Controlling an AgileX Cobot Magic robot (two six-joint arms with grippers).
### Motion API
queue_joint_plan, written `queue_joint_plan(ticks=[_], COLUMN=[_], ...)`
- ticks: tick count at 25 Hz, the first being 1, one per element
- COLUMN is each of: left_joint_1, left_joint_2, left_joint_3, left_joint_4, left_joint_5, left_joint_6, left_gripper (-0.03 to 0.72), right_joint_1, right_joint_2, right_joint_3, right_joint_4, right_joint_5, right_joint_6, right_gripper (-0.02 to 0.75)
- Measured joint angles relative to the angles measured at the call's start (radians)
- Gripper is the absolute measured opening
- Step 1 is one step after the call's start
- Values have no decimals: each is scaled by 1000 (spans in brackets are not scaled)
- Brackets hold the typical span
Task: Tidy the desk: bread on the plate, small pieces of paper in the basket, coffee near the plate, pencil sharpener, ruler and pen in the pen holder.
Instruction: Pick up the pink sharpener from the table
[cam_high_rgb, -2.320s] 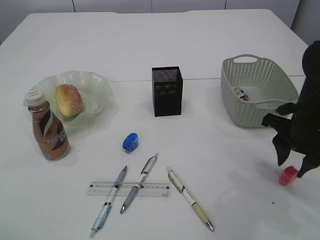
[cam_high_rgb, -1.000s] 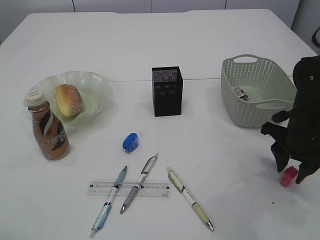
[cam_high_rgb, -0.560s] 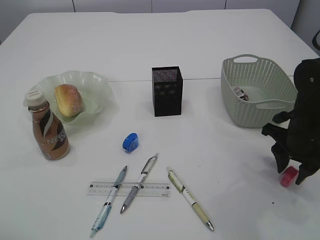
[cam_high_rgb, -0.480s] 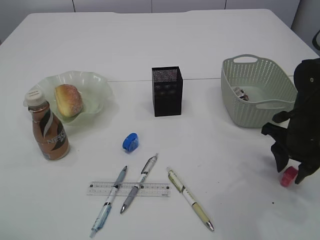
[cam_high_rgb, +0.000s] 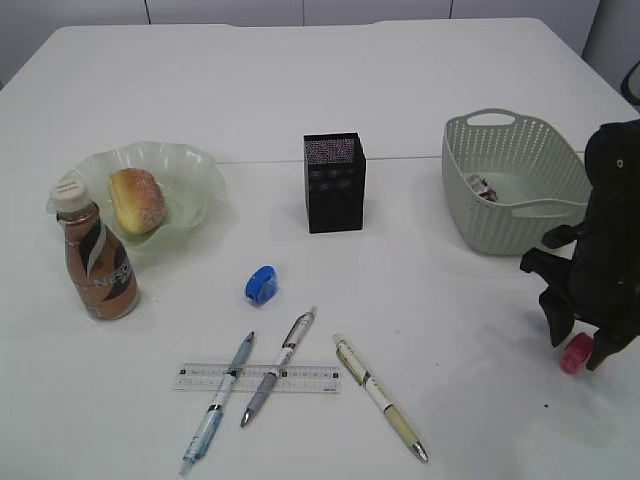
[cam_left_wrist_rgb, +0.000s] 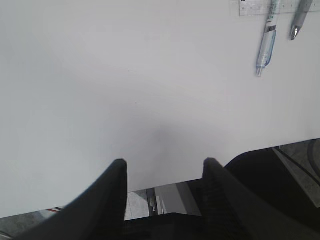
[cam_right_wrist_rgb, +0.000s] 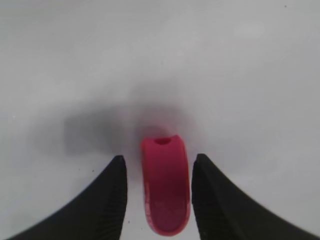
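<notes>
**Desk count: two sharpeners, three pens, one of everything else**

Two pencil sharpeners are seen: a pink sharpener (cam_high_rgb: 576, 353) at the far right edge of the desk (cam_high_rgb: 300, 80), and a blue sharpener (cam_high_rgb: 260, 285) lying in front of the pen holder (cam_high_rgb: 334, 182). The pink one sits between the fingers of the right gripper (cam_high_rgb: 578, 352); in the right wrist view the pink sharpener (cam_right_wrist_rgb: 165, 182) is bracketed by the right gripper (cam_right_wrist_rgb: 159, 192) with a thin gap of desk showing on each side, so the jaws are parted and nothing is pinched.

Three pens are counted near the front edge: a blue-clear pen (cam_high_rgb: 217, 403), a grey pen (cam_high_rgb: 277, 366) and a yellowish pen (cam_high_rgb: 379, 397). One ruler (cam_high_rgb: 258, 378) lies flat under the first two; its graduation marks are visible but the numbers can't be read.

One pen holder stands upright mid-desk, well apart from the rest. One basket (cam_high_rgb: 514, 180) is at the right, with what looks like a crumpled scrap inside. One plate (cam_high_rgb: 190, 180) is at the left, with one bread (cam_high_rgb: 137, 200) resting on it. One coffee (cam_high_rgb: 97, 262) bottle stands just in front of the plate, its label partly readable as "NESC".

The left gripper (cam_left_wrist_rgb: 164, 172) is shown hovering over bare desk, jaws parted and empty.
</notes>
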Motion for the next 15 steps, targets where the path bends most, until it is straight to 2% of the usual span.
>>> queue_joint_plan(ticks=[7,12,15], left_joint_1=[0,0,0], left_joint_2=[0,0,0], left_joint_3=[0,0,0], left_joint_4=[0,0,0], left_joint_5=[0,0,2], left_joint_6=[0,0,0], left_gripper=[343,342,341], right_joint_1=[0,0,0], right_joint_2=[4,4,4], right_joint_3=[0,0,-2], right_joint_4=[0,4,10], right_joint_5=[-2,-2,-2], right_joint_6=[-4,-6,-11], right_gripper=[330,236,213])
